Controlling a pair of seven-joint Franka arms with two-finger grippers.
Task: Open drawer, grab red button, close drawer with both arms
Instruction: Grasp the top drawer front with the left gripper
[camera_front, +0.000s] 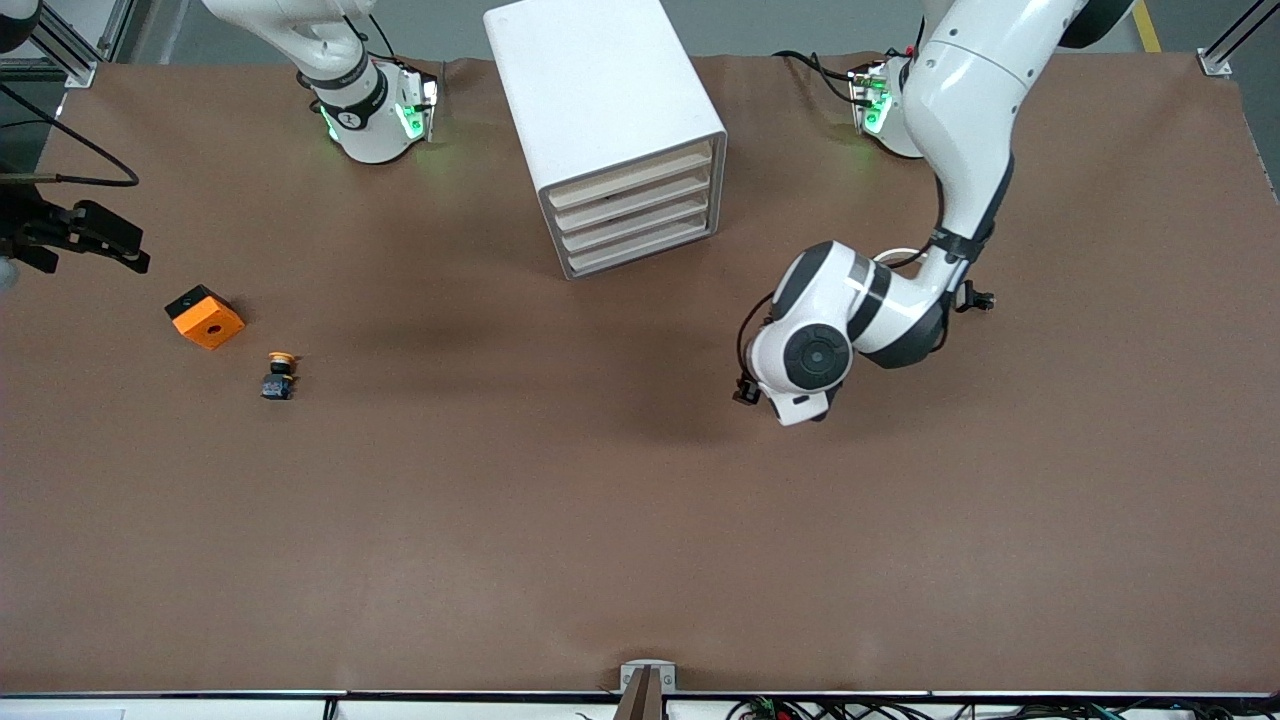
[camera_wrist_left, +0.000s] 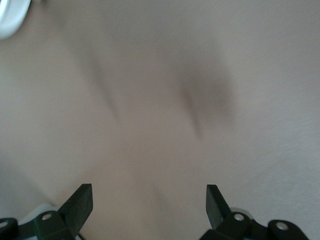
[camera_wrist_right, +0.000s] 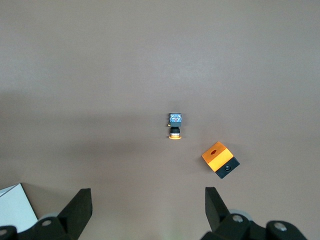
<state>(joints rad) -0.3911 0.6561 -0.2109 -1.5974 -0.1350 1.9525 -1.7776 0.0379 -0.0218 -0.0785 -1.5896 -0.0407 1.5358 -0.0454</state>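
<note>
left gripper (camera_wrist_left: 149, 202): jaws wide open, empty, over bare desk (camera_front: 640, 520) | right gripper (camera_wrist_right: 148, 207): jaws wide open, empty, above yellow-capped button (camera_wrist_right: 175, 125)

Brown-covered table (camera_front: 640, 520). White drawer cabinet (camera_front: 600, 120) at 12 o'clock, four drawer fronts shut. Orange block (camera_front: 205, 318) at 9 o'clock toward the right arm's end; yellow-capped button (camera_front: 279, 375) lying on its side just beside it, nearer the front camera, not touching.
</note>
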